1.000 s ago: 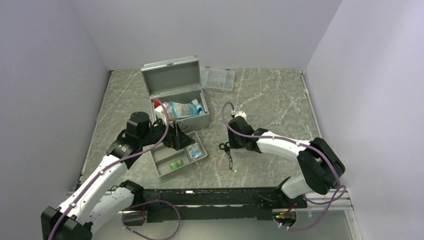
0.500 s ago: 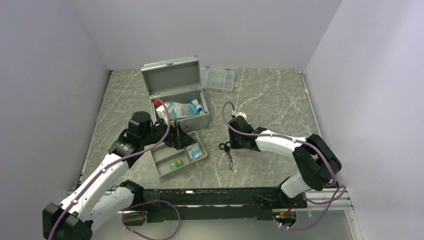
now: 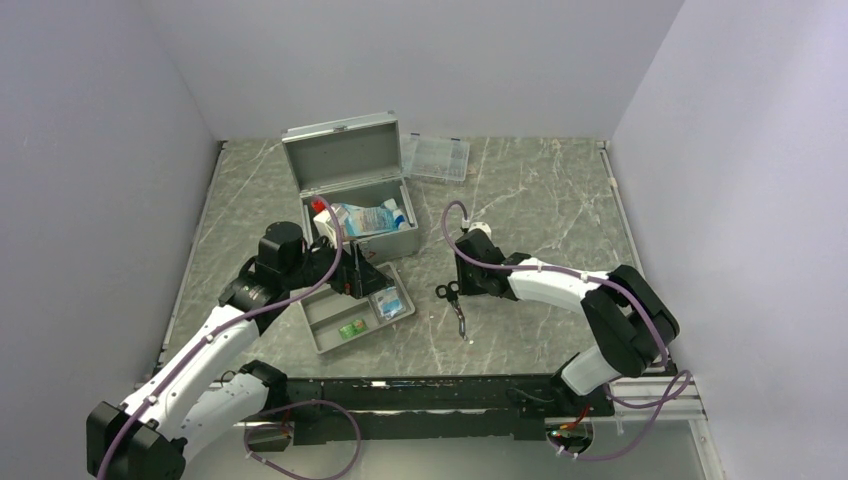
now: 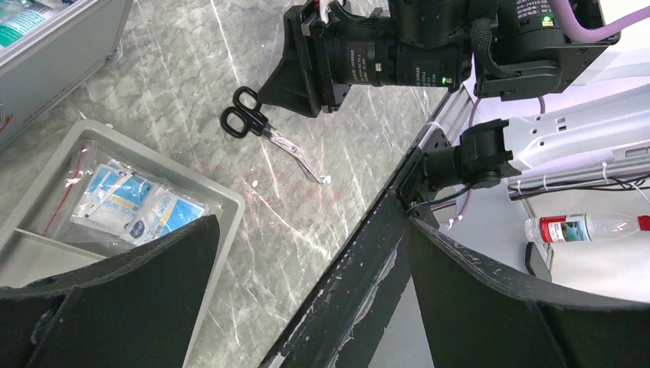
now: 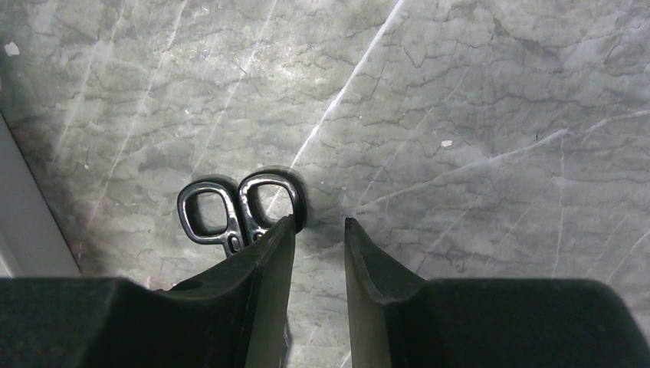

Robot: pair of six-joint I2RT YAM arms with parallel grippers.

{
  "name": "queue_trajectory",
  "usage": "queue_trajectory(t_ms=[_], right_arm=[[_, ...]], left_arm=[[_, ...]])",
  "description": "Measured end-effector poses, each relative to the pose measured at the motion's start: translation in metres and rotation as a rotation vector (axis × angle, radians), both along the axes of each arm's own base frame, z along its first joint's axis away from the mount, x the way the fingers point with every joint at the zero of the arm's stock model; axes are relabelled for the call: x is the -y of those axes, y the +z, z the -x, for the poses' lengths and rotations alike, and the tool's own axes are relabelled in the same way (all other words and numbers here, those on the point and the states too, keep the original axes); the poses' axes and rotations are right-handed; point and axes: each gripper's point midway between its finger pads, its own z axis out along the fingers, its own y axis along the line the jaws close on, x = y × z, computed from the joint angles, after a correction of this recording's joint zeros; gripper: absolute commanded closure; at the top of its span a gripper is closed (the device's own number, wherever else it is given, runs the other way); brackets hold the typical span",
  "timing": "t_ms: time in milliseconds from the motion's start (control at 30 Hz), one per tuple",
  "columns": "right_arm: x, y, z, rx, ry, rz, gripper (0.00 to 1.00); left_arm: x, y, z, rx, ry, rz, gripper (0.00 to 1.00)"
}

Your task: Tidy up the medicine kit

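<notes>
Above the marble table (image 5: 460, 92), narrowly parted right fingers (image 5: 260, 268) overlap scissors (image 5: 232, 218).

The left hand (image 3: 365, 281) reaches toward three o'clock, fingers spread wide; the right hand (image 3: 460, 290) points toward nine o'clock, fingers narrowly parted.

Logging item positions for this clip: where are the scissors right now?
In the top view, the scissors lie flat on the table near its middle, just right of the grey divided tray, with the right gripper at their handle loops.
</notes>
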Motion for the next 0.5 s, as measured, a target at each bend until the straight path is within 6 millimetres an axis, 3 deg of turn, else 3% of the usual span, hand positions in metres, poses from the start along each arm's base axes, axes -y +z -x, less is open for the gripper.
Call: queue_trajectory(t_ms=[500], right_arm=[[-0.0075, 0.0087, -0.0089, 0.02, 0.002, -0.017, 0.67]], left_arm=[[-0.0002, -0.0003, 0.0001, 0.002, -0.001, -0.002, 0.01]])
